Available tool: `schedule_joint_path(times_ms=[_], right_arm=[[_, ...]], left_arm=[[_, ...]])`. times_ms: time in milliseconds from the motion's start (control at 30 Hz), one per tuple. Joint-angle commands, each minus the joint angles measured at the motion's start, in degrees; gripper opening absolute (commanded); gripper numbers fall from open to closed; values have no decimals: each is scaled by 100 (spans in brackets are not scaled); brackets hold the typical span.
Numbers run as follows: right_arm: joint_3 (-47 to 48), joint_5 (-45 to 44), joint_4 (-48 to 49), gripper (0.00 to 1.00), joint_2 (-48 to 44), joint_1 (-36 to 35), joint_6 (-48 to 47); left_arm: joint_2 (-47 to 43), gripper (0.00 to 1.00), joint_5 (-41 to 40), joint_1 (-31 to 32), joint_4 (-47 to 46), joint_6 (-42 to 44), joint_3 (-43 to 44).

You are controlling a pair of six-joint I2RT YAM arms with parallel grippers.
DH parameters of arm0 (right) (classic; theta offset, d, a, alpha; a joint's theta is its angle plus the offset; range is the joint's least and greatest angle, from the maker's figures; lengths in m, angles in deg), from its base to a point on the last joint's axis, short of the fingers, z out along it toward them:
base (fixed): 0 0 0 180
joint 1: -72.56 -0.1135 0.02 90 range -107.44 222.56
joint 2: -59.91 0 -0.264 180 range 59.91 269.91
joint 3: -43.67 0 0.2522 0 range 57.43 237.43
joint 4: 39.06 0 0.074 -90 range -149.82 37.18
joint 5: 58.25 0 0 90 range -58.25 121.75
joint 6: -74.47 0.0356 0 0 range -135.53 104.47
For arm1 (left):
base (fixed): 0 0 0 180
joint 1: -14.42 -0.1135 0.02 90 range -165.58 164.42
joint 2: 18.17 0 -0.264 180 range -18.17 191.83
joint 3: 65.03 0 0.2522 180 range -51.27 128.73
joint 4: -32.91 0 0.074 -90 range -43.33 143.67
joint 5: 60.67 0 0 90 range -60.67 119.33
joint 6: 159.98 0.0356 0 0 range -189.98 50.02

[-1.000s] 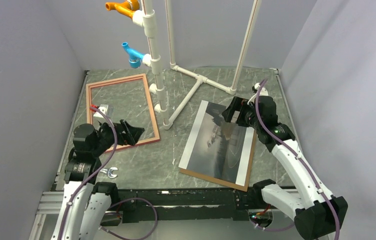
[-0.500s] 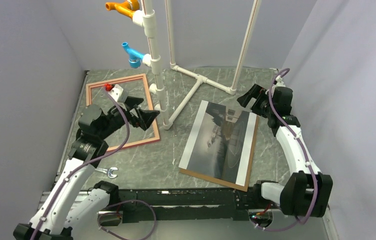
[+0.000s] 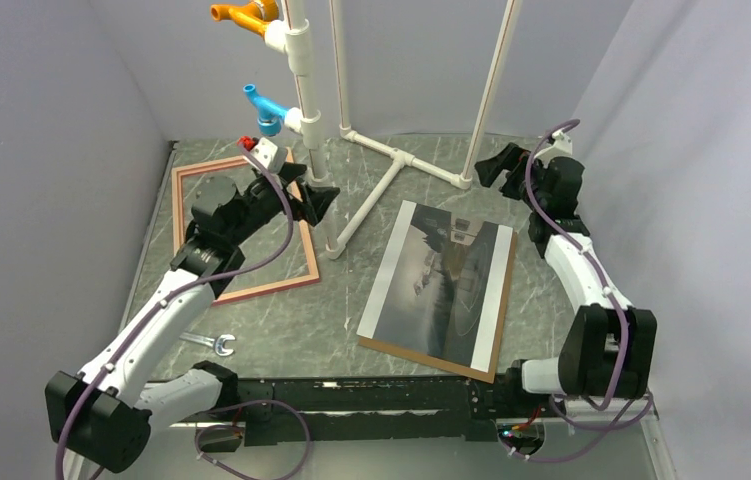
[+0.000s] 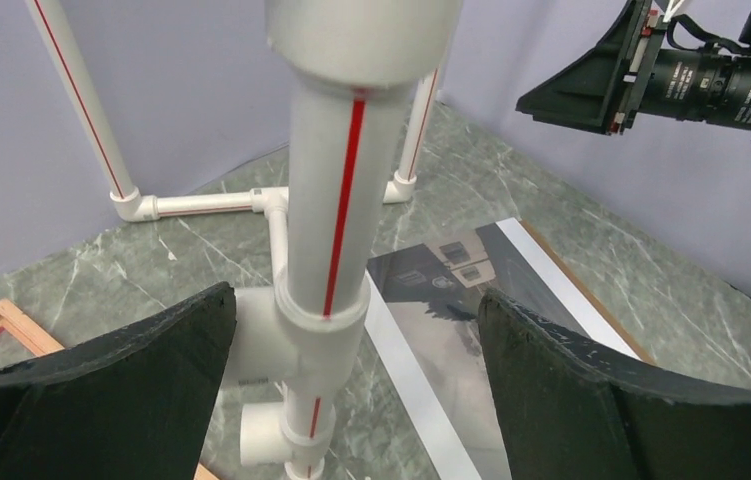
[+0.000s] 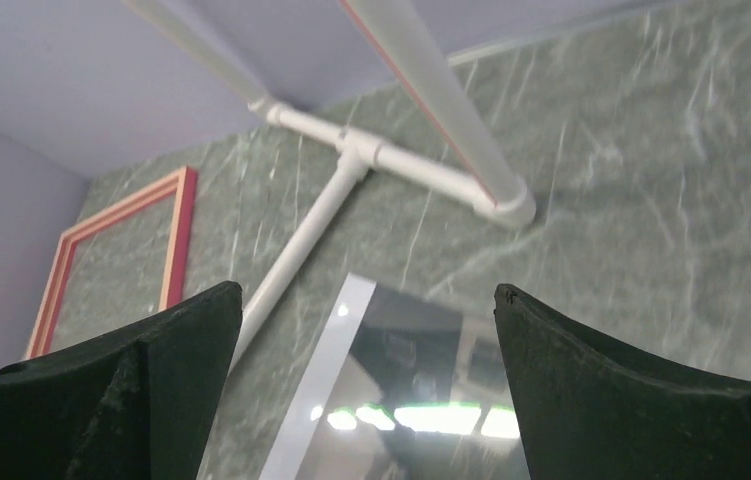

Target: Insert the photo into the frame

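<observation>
The photo (image 3: 439, 285), a dark cloudy landscape with white bands on its long edges, lies face up right of centre on a brown backing board (image 3: 506, 300). The salmon frame (image 3: 183, 225) lies flat at the back left, with only table showing inside it. My left gripper (image 3: 317, 198) hangs open over the frame's right edge, next to the white pipe post (image 4: 336, 200), holding nothing. In the left wrist view the left gripper (image 4: 353, 295) looks past the post at the photo (image 4: 471, 300). My right gripper (image 3: 491, 168) is open and raised beyond the photo's far end. The right wrist view shows the right gripper (image 5: 366, 290) above the photo (image 5: 401, 400), with the frame (image 5: 176, 240) far off.
A white PVC pipe stand (image 3: 376, 170) with tall uprights rises at the back centre, carrying an orange fitting (image 3: 241, 15) and a blue fitting (image 3: 266, 108). A small wrench (image 3: 213, 344) lies near the front left. Grey walls close in the left, right and back.
Both arms rose and reached toward the back. The left gripper went from the frame's near edge to the pipe post. The right gripper left the photo's far end for the back right.
</observation>
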Motion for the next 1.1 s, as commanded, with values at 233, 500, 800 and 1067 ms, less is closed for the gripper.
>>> schedule_joint_path(times_ms=[233, 500, 800, 1067], right_arm=[[922, -227, 1493, 95, 1312, -160, -712], [359, -357, 1000, 96, 35, -1692, -1747], [203, 982, 1228, 96, -716, -2888, -1104], [613, 848, 1223, 96, -193, -4381, -1782]], left_arm=[[-552, 98, -584, 198, 467, 467, 62], [-1771, 99, -1053, 198, 2038, 400, -415], [-2561, 99, -1988, 198, 4715, -206, -544], [-3317, 99, -2277, 233, 5143, -388, -870]])
